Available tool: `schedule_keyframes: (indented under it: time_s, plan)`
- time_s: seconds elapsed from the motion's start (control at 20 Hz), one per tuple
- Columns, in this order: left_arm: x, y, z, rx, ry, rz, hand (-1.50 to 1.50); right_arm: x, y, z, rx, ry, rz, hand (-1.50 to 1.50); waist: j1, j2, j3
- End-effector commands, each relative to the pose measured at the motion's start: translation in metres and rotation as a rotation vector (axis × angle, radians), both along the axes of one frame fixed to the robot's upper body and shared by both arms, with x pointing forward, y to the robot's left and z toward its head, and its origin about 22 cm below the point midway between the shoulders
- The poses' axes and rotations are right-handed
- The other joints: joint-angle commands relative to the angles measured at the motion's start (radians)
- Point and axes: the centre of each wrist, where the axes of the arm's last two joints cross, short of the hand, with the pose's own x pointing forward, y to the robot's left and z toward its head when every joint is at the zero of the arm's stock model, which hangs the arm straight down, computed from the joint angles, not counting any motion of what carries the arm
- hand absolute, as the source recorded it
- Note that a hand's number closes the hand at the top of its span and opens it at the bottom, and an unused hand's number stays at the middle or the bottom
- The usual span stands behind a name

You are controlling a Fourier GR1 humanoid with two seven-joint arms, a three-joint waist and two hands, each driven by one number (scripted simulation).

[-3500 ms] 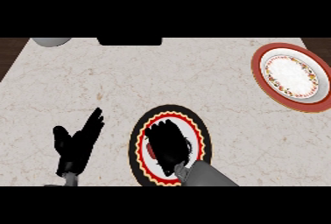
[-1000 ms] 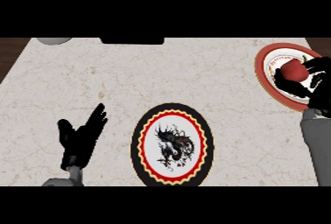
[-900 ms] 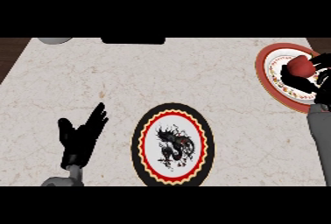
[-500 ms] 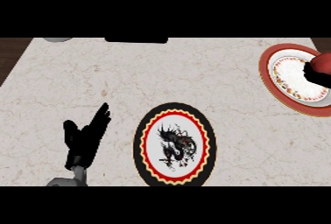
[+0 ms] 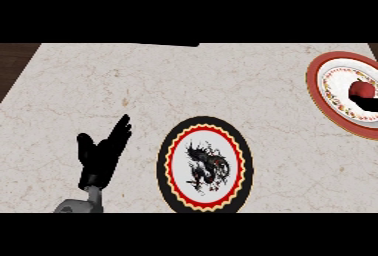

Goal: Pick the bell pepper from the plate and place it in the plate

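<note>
Red bell pepper (image 5: 361,89) now resting on white red-rimmed plate (image 5: 330,95) at counter's right edge; black right hand (image 5: 367,104) pulled back since half second ago, only dark sliver showing, finger state untellable. Black-rimmed plate (image 5: 167,170) bare. Left hand (image 5: 102,152) resting, fingers straight. Placement seemingly done.

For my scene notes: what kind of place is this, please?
Probably a kitchen or dining counter: a pale marble-look counter top carries two decorated plates, a black-rimmed plate and a red-rimmed plate holding a red bell pepper.
</note>
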Motion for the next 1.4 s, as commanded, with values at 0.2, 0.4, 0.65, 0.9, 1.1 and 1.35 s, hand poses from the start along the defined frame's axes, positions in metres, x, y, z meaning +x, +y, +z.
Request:
schedule_keyframes:
  time_s: [0.2,0.4,0.65,0.9,1.1,1.35]
  plan:
    - [-0.004,0.005,-0.007,0.012,0.034,0.003,0.0,0.009,0.003,0.009,0.126,-0.155,0.138,-1.5,-0.002,0.003,0.002]
    - [-0.013,0.011,-0.02,0.007,0.039,0.014,0.0,0.001,-0.001,0.0,0.232,-0.327,0.112,-1.5,-0.017,0.002,0.002]
    - [0.002,0.006,0.004,-0.004,0.043,0.023,0.0,-0.016,-0.032,0.011,0.328,-0.39,0.078,-1.5,-0.03,-0.007,0.0]
    - [-0.017,0.019,-0.011,-0.002,0.04,0.039,0.0,-0.053,-0.061,-0.004,0.436,-0.352,0.194,-1.5,-0.038,-0.014,-0.002]
    - [-0.013,-0.001,-0.008,-0.013,0.056,0.03,0.0,-0.08,-0.073,-0.024,0.459,-0.344,0.287,-1.5,-0.051,-0.018,-0.002]
    - [-0.011,0.018,-0.007,-0.019,0.059,0.062,0.0,-0.1,-0.092,-0.019,0.466,-0.273,0.36,-1.5,-0.056,-0.022,-0.004]
